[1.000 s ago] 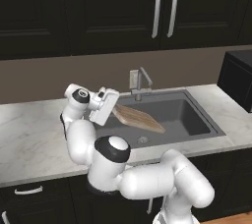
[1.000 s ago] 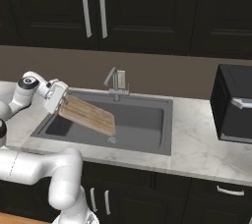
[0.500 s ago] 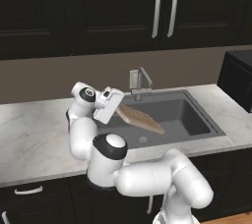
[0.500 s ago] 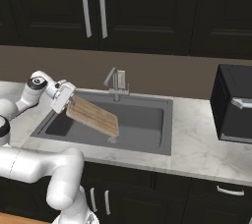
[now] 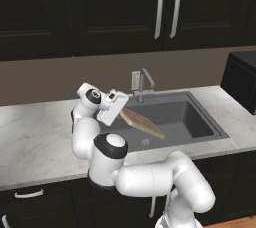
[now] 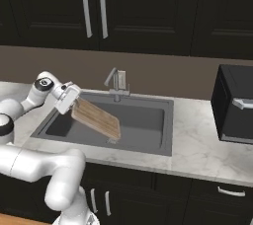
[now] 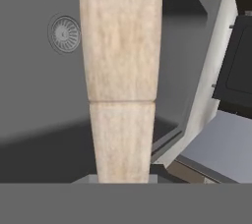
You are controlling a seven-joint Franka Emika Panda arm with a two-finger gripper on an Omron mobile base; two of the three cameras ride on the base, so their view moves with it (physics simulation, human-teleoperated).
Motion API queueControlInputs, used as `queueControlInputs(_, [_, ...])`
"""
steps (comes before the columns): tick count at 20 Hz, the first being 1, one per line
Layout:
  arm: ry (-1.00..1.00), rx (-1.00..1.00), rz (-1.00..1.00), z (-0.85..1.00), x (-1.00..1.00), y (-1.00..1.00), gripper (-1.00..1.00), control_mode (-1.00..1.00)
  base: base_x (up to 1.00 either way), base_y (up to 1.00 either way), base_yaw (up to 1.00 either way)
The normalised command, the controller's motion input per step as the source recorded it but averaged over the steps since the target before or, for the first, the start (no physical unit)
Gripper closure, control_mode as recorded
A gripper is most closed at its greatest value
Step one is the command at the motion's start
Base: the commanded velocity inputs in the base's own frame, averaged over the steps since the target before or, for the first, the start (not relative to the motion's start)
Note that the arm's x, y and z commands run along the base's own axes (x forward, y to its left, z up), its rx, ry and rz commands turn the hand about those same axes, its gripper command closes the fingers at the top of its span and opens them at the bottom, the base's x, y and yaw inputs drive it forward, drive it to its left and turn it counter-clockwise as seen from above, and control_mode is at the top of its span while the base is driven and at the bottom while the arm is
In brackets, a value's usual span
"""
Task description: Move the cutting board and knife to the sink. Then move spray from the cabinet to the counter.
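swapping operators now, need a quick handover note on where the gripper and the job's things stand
Gripper: shut on the cutting board, holding it by one end, tilted down over the sink.
Cutting board: above the basin, not yet set down; the hand view looks along it toward the drain.
Knife and spray: I cannot place them.
Done: board carried to the sink.
Left: release the board in the sink, move the knife there, then bring the spray from the cabinet to the counter.
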Motion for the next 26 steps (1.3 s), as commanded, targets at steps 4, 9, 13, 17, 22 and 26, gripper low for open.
queueControlInputs(4, [0.00, 0.00, -0.03, -0.17, 0.25, -0.03, 1.00, -1.00, 0.00, 0.00, 0.00])
queueControlInputs(9, [0.00, 0.00, -0.03, -0.15, 0.25, -0.10, 1.00, -1.00, 0.00, 0.00, 0.00])
queueControlInputs(13, [0.00, 0.00, -0.05, -0.17, 0.22, -0.11, 1.00, -1.00, 0.00, 0.00, 0.00])
queueControlInputs(17, [0.00, 0.00, -0.08, -0.17, 0.28, -0.11, 1.00, -1.00, 0.00, 0.00, 0.00])
queueControlInputs(22, [0.00, 0.01, -0.07, -0.19, 0.25, -0.12, 1.00, -1.00, 0.00, 0.00, 0.00])
queueControlInputs(26, [0.00, 0.01, -0.04, -0.19, 0.24, -0.11, 1.00, -1.00, 0.00, 0.00, 0.00])
